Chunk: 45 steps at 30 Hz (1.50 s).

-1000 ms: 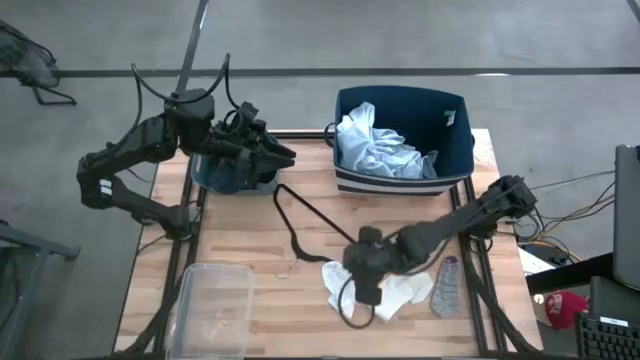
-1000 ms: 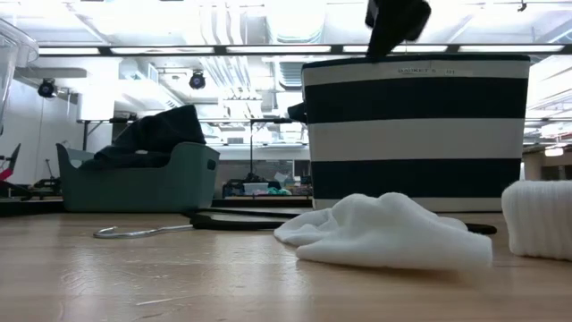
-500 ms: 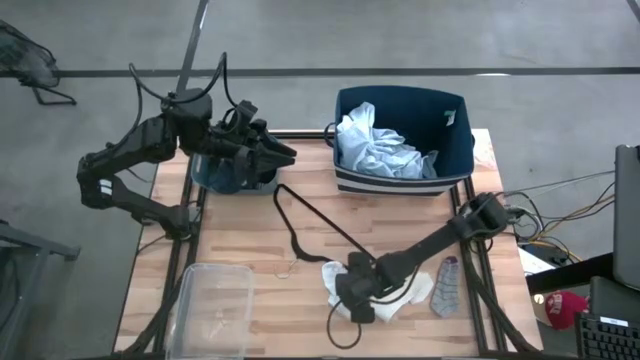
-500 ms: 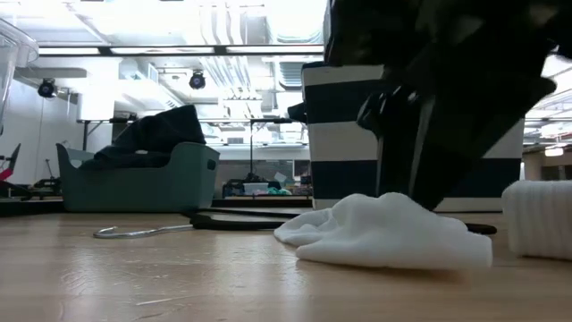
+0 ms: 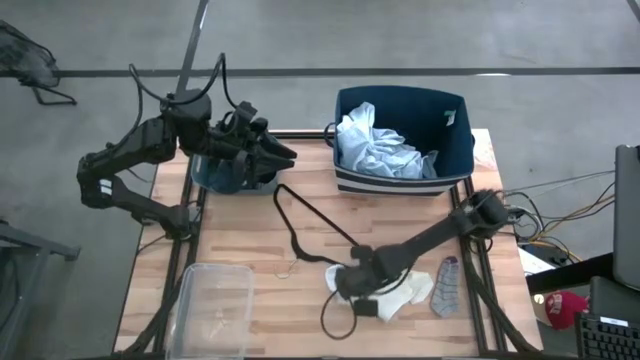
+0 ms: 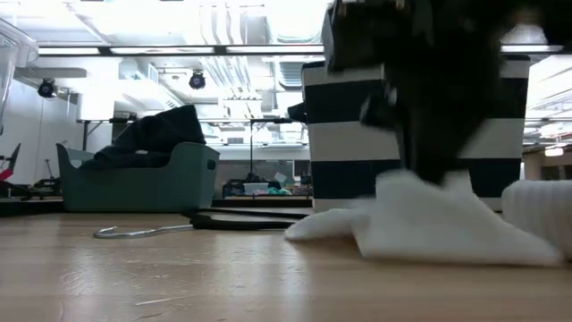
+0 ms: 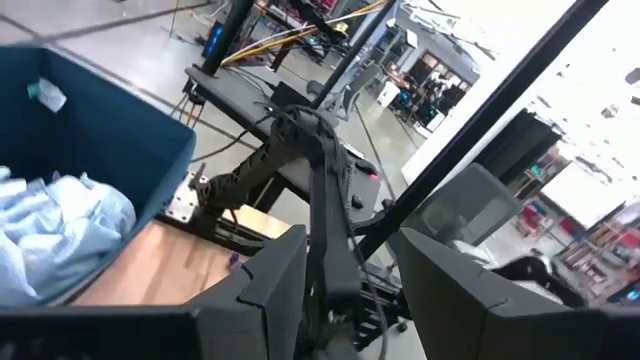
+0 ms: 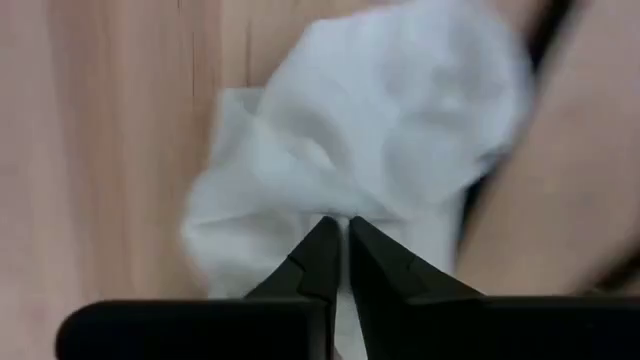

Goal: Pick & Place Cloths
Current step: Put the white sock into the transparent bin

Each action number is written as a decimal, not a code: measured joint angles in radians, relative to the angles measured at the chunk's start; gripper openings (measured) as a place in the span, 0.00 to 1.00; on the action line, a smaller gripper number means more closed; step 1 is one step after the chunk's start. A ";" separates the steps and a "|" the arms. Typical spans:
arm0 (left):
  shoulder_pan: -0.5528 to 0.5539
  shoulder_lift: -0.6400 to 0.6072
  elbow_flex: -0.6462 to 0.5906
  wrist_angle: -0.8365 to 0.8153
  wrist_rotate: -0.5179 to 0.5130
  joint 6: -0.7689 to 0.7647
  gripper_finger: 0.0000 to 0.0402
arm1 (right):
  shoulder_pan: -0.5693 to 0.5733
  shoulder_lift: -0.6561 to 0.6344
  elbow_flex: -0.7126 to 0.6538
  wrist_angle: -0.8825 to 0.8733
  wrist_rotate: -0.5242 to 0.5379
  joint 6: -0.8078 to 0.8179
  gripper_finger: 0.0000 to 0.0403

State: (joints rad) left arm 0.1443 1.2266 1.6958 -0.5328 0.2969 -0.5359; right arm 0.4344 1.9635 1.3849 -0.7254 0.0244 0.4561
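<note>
Right claw (image 5: 362, 287) low on the bench (image 5: 250, 230) near the front edge, right of centre; fingers pinched together on the white cloth (image 5: 400, 291), which lies crumpled on the wood. Grey sock (image 5: 446, 287) just beside it toward the right edge. Left claw (image 5: 272, 155) hangs at the back-left corner over the teal bin (image 5: 215, 176), fingers apart, empty.

Bare wood left of hanger (image 5: 300, 222), clear tub (image 5: 210, 305) perhaps intruding
</note>
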 joint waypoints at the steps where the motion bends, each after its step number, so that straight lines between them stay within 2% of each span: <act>1: -0.002 0.000 -0.001 0.002 0.000 0.006 0.41 | -0.009 -0.028 0.000 -0.019 0.000 0.000 0.05; 7: -0.017 0.024 -0.020 0.002 -0.009 -0.053 0.41 | -0.048 -0.220 0.008 -0.026 0.004 0.068 0.03; 9: -0.044 0.036 -0.030 0.017 -0.014 -0.026 0.41 | -0.055 -0.291 0.023 -0.014 0.015 0.114 0.03; 14: -0.122 0.055 -0.072 0.172 -0.010 0.087 0.41 | -0.076 -0.436 0.074 0.005 0.085 0.212 0.02; 18: -0.173 0.077 -0.098 0.244 -0.093 0.151 0.41 | -0.089 -0.513 0.137 0.010 0.114 0.289 0.02; 20: -0.192 0.096 -0.099 0.244 -0.141 0.191 0.41 | -0.095 -0.529 0.166 0.014 0.125 0.320 0.02; 26: -0.228 0.163 -0.099 0.278 -0.148 0.283 0.41 | -0.096 -0.536 0.255 0.064 0.185 0.339 0.02; 36: -0.257 0.218 -0.099 0.289 -0.130 0.228 0.41 | -0.094 -0.522 0.342 0.078 0.292 0.288 0.02; 45: -0.258 0.235 -0.098 0.280 -0.111 0.186 0.40 | -0.095 -0.522 0.330 0.165 0.293 0.243 0.02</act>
State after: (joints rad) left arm -0.1133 1.4621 1.5982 -0.2524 0.1862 -0.3499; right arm 0.3393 1.4418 1.7149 -0.5603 0.3176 0.6988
